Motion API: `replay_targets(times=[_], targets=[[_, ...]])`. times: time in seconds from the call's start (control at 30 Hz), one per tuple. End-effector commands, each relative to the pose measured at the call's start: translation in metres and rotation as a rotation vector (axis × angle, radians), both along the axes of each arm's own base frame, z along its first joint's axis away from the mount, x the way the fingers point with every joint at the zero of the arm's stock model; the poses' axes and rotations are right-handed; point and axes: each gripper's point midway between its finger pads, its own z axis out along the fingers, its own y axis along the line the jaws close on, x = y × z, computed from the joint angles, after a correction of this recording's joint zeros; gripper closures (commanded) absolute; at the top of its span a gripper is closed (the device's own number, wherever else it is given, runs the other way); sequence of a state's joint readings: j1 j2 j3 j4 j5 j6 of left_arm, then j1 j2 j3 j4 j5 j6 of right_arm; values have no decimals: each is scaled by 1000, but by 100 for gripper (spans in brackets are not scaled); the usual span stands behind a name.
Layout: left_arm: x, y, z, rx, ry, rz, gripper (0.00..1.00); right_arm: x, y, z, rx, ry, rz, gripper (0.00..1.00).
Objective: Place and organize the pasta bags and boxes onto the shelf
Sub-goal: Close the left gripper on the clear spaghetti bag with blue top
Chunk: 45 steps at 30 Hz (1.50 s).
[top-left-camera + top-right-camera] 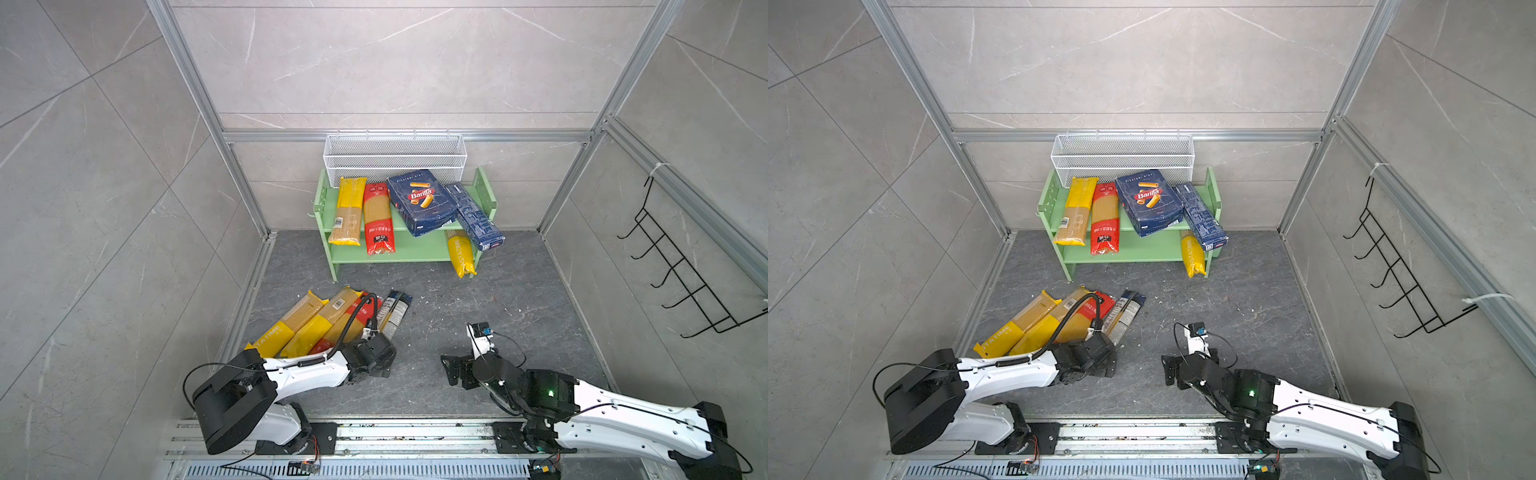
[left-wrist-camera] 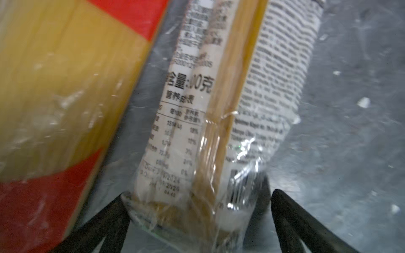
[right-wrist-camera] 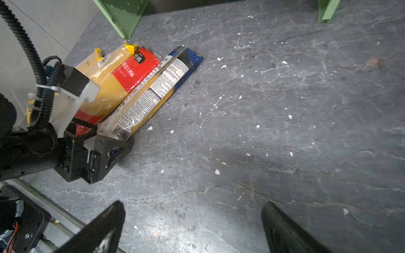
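Spaghetti in the clear label-printed packet (image 2: 192,114) lies outermost on the dark desk (image 1: 457,332), so my left tool (image 2: 198,195) straddles its end, wide, bound for the green two-tier shelf (image 1: 407,250); right tool (image 3: 192,204) gapes empty.

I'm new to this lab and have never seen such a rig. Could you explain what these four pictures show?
These are two robot arms, the left arm and the right arm, each ending in a two-fingered gripper. Two pictures look down from above, nearly identical; the other two come from cameras on the wrists. At the back, the green shelf carries the wide blue box, the narrow blue box, a yellow bag and a red bag on top, another yellow bag below. Four more bags lie on the dark floor. The left gripper is open around the end of the clear bag, not closed on it. The right gripper is open over bare floor. Nothing is held.
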State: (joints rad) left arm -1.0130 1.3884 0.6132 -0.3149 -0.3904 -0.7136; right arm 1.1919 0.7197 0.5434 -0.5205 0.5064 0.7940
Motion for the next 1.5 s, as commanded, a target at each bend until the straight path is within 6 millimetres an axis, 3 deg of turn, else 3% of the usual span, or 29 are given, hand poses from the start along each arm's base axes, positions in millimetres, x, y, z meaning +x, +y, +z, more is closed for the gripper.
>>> replay_targets(times=[0.0,0.17,0.33,0.5,0.67,0.97,1.13,1.27,1.3,1.33,1.4,1.47], targets=[[2,-26,22,-57,-41,-8,0,-3,-26,-11,-78,3,-42,1],[-2,-19,42,-4,-97,2,0,-6,-41,-6,-71,-14,-57,1],[8,-21,39,15,-138,24,0,-7,-52,-4,-74,-27,-73,1],[20,-31,20,26,-176,42,0,-9,-58,-2,-74,-27,-78,1],[30,-28,-2,-93,-234,100,0,-10,-61,4,-52,-34,-80,1],[20,-17,-54,-68,-165,120,0,-7,-62,13,-73,-48,-89,1],[13,-14,-62,-69,-129,115,22,-6,-64,19,-89,-55,-94,1],[4,-9,-64,-83,-95,102,53,-5,-66,23,-99,-62,-104,1],[2,-8,-63,-87,-90,96,65,-5,-66,23,-100,-62,-106,1],[-1,-6,-62,-91,-90,92,84,-5,-66,24,-100,-61,-106,1],[-3,-3,-60,-97,-95,88,100,-4,-64,25,-103,-59,-103,1],[-7,2,-58,-97,-105,81,100,-3,-61,26,-114,-58,-104,1]])
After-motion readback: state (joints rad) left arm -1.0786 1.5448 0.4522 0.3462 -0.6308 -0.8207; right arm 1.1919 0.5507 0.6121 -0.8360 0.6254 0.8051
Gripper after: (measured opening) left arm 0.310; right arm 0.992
